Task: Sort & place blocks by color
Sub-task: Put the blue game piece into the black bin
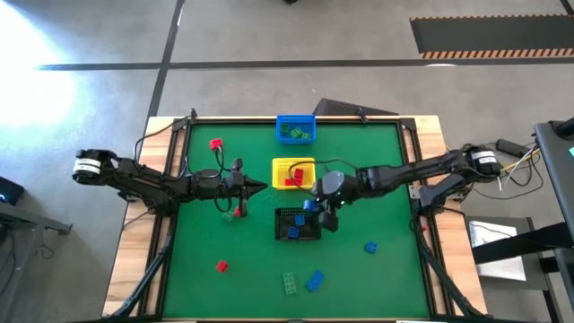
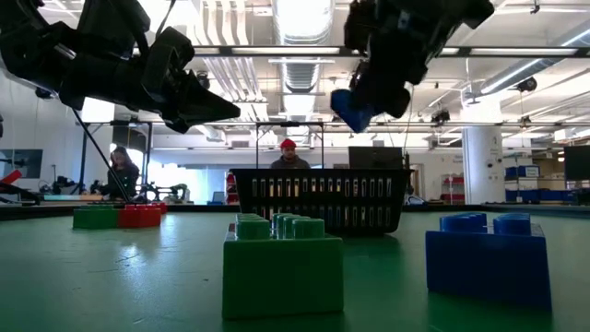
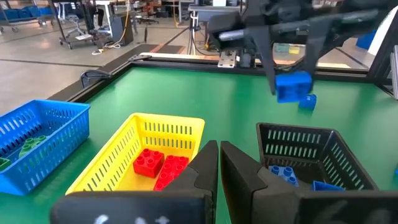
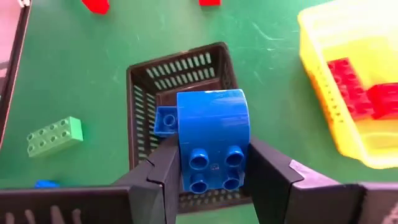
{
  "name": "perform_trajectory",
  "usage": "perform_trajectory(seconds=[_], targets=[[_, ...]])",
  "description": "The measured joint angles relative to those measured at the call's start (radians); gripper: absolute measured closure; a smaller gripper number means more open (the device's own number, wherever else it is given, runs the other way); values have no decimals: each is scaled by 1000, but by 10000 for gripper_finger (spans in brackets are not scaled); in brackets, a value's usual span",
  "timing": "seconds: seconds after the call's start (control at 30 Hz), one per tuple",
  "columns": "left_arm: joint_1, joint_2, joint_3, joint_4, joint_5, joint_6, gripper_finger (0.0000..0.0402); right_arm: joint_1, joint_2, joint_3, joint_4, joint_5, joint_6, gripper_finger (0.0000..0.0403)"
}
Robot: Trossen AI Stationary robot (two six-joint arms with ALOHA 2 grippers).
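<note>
Blocks lie scattered on my green table; I can read no writing on any of them. Left gripper waits closed and empty near the yellow basket, which holds red blocks. Right gripper clamps a blue block above the black basket.

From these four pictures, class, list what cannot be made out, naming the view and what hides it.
- Black basket, high view: the right gripper and its blue block hide part of the inside.
- Blue basket, high view: the green blocks are too small to count.
- Yellow basket, left wrist view: the shut left gripper hides its near corner.
- Black basket, low view: the mesh wall hides the contents.
</note>
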Motion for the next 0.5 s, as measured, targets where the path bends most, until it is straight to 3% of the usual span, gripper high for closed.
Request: perform_trajectory(seconds=[0.3,0.5], targets=[[0,0,0,0,0,0,402,8,182,122,-11,-33,-22,273],[0,0,-1,0,0,0,402,38,336,285,-168,-34,-49,273]])
